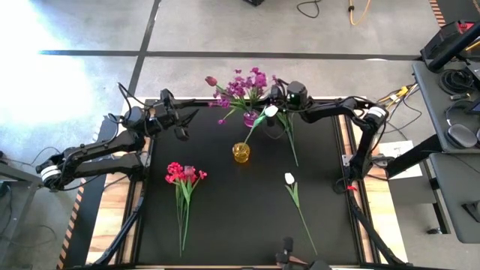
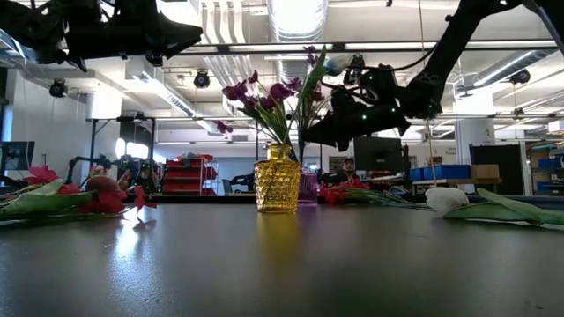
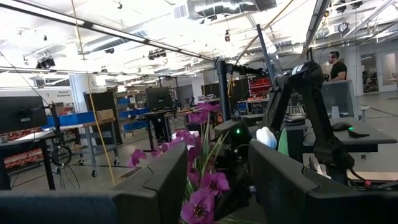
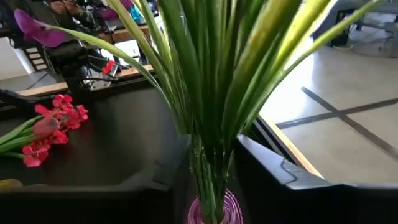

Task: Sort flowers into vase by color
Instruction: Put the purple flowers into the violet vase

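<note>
Purple flowers [image 1: 240, 84] stand with their stems in a purple vase [image 1: 250, 118] at the far middle of the table. My right gripper [image 4: 211, 177] is open, with a finger on either side of those stems [image 4: 208, 149] just above the vase mouth [image 4: 214, 210]. A white bloom [image 1: 271, 111] sits beside it, and its stem slants down toward the yellow vase [image 1: 241, 152]. Red-pink flowers [image 1: 184, 176] and a white tulip [image 1: 289, 178] lie flat on the mat. My left gripper [image 3: 221, 193] hangs open and raised at the far left. My right gripper has its two fingers [image 4: 280, 171] close on either side of the bundle of green stems, just above the purple vase's mouth. It comes in nearly level from the far right. I cannot tell whether the fingers touch the stems. The stems stand upright in the vase.
A loose green stem [image 1: 292, 144] lies on the mat under the right arm. The mat is open between the red-pink flowers and the white tulip. The table's raised rails [image 1: 346, 150] run along both sides.
</note>
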